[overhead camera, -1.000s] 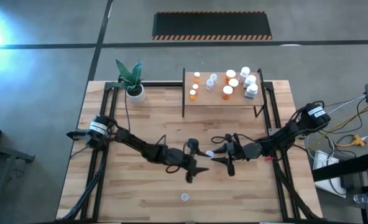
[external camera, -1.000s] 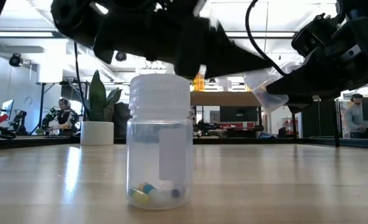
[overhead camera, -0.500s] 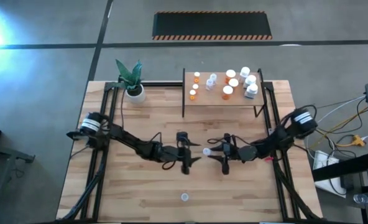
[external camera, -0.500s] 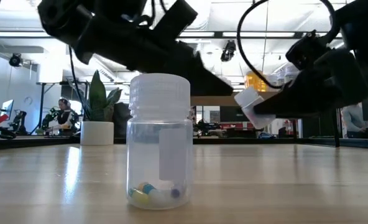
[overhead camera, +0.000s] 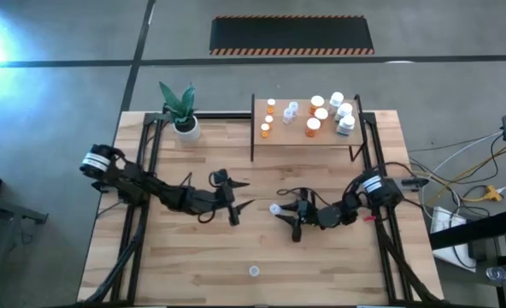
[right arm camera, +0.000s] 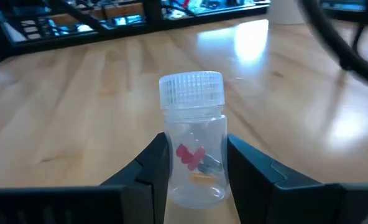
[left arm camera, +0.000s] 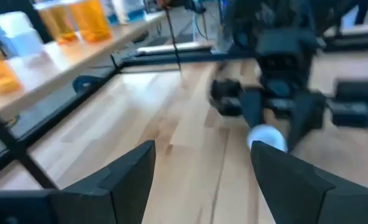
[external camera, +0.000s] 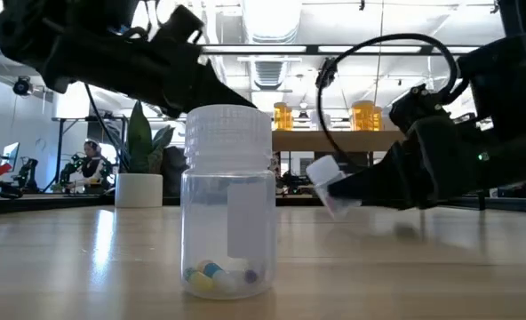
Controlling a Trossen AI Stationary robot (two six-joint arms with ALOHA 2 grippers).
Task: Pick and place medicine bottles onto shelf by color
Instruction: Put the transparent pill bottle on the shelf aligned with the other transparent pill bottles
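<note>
1. While I'm watching, a clear bottle (external camera: 228,203) is standing upright alone near the table's front edge.
2. Mid-table, my right gripper (right arm camera: 196,163) is clamping a clear capped bottle (right arm camera: 194,137); left gripper (left arm camera: 202,163) is hanging wide open nearby.
3. Remaining bottles (overhead camera: 313,127) are sitting on the shelf (overhead camera: 280,138) at the back.

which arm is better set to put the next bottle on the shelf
Right. The right gripper is already shut on a clear bottle, so it only has to carry it to the shelf. The left gripper is open and empty, apart from the lone bottle near the table's front.
</note>
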